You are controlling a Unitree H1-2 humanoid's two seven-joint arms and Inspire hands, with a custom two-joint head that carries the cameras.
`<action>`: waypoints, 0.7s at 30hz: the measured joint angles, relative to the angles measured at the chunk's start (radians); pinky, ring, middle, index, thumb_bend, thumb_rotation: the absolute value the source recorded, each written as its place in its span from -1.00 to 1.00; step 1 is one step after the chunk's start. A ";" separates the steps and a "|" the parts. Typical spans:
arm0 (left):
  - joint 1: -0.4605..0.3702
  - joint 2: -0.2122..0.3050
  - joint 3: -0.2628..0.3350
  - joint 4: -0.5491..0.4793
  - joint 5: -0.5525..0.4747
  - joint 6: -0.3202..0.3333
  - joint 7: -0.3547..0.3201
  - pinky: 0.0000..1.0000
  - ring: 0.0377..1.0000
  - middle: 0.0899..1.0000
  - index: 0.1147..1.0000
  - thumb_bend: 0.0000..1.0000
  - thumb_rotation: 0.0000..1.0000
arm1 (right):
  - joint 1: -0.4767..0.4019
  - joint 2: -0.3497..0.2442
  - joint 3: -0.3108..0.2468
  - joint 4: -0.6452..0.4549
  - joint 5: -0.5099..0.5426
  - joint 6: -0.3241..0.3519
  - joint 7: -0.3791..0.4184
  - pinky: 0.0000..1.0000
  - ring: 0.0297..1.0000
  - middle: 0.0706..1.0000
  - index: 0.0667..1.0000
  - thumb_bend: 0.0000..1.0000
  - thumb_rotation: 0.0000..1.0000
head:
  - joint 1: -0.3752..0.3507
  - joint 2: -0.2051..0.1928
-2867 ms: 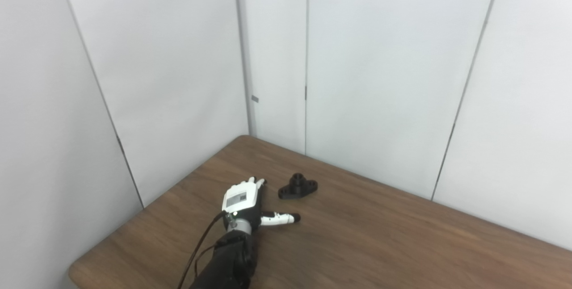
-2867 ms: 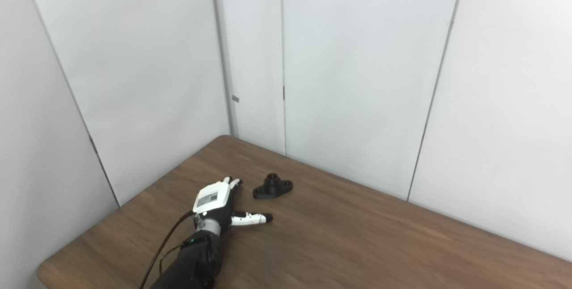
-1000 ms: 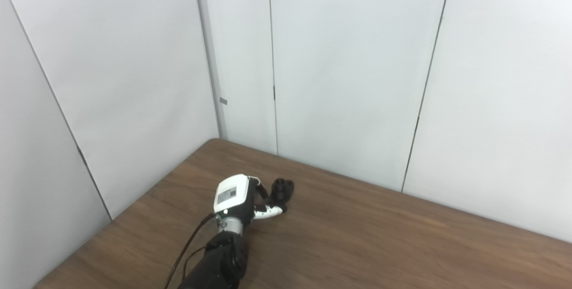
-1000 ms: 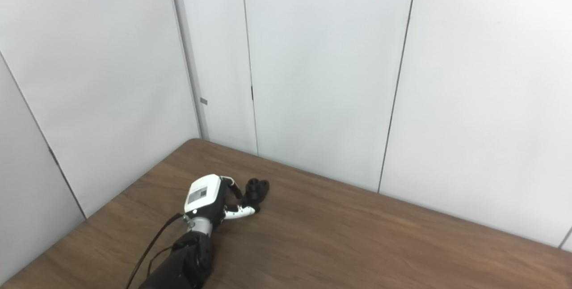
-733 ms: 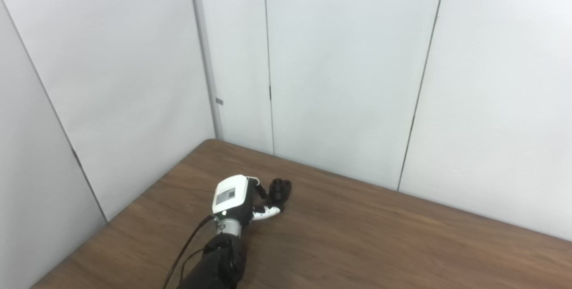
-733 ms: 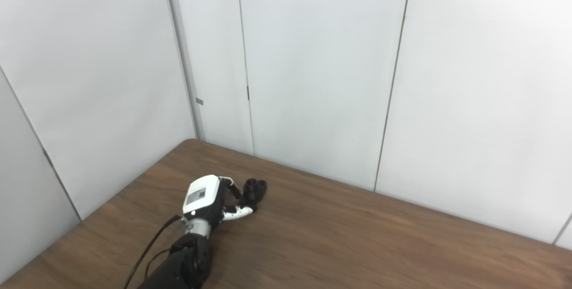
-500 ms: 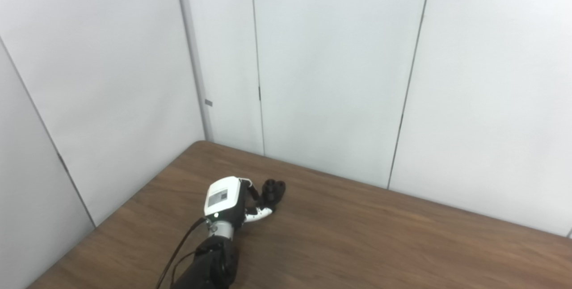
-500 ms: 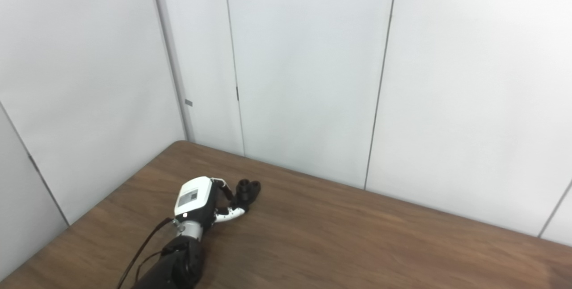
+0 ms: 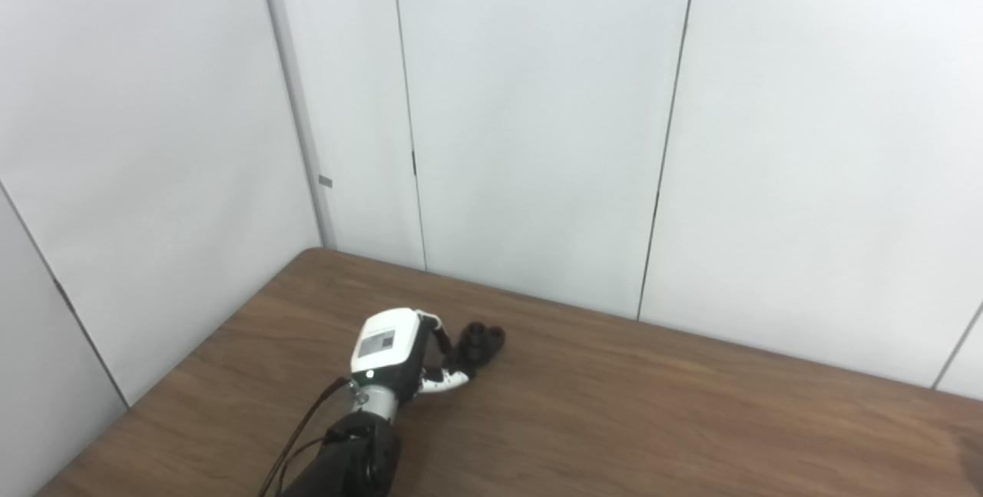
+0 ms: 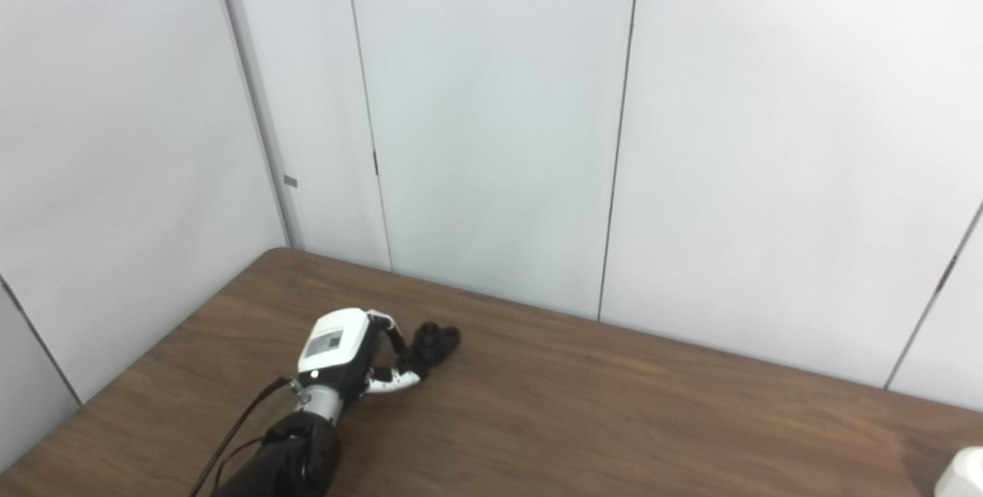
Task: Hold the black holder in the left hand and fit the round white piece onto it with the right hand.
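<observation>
Black holder point(image 9: 478, 341) sits at the left robot hand point(image 9: 393, 355)'s three o'clock, its curled fingers point(image 9: 443, 336) and thumb closed around it, low over the brown surface point(image 9: 653, 420). Right robot hand out of view.

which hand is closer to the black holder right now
Left. The left hand has its fingers closed around the black holder on the table; the right hand isn't in view.

left hand point(image 9: 393, 352): white shell on the back, with a grey rectangular marking
fingers point(image 9: 443, 333): black, with white segments
thumb point(image 9: 448, 380): white, dark spots
wrist point(image 9: 374, 399): silver metal collar, perhaps with a small green light
forearm point(image 9: 349, 458): black casing
cable point(image 9: 301, 432): thin, black, looping along the forearm
</observation>
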 measured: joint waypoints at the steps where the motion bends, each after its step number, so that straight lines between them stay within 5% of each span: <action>1: 0.002 0.000 -0.010 -0.011 0.001 -0.003 -0.007 0.64 0.62 0.47 -0.17 0.04 -0.91 | 0.000 0.000 0.003 0.000 0.000 0.000 -0.001 0.77 0.85 0.89 0.95 -0.35 0.65 | -0.003 0.002; 6: 0.015 0.000 -0.050 -0.059 0.007 -0.035 -0.030 0.59 0.60 0.46 -0.17 0.04 -0.91 | 0.000 0.002 0.013 -0.019 -0.005 0.000 -0.005 0.73 0.82 0.87 0.95 -0.32 0.67 | -0.018 0.009; 12: 0.032 0.005 -0.083 -0.126 0.003 -0.087 -0.088 0.82 0.65 0.48 -0.17 0.04 -0.91 | 0.000 0.003 0.026 -0.034 -0.028 0.000 -0.022 0.58 0.72 0.79 0.89 -0.21 0.73 | -0.061 0.026; 16: 0.041 0.006 -0.100 -0.152 0.004 -0.130 -0.119 0.72 0.64 0.49 -0.17 0.04 -0.91 | 0.000 0.005 0.038 -0.036 -0.047 0.000 -0.043 0.43 0.64 0.72 0.84 -0.09 0.71 | -0.090 0.038; 21: 0.048 0.005 -0.115 -0.184 -0.002 -0.180 -0.171 0.95 0.71 0.56 -0.17 0.04 -0.91 | 0.000 0.006 0.057 -0.042 -0.010 0.000 -0.044 0.81 0.86 0.91 0.97 -0.21 0.67 | -0.158 0.066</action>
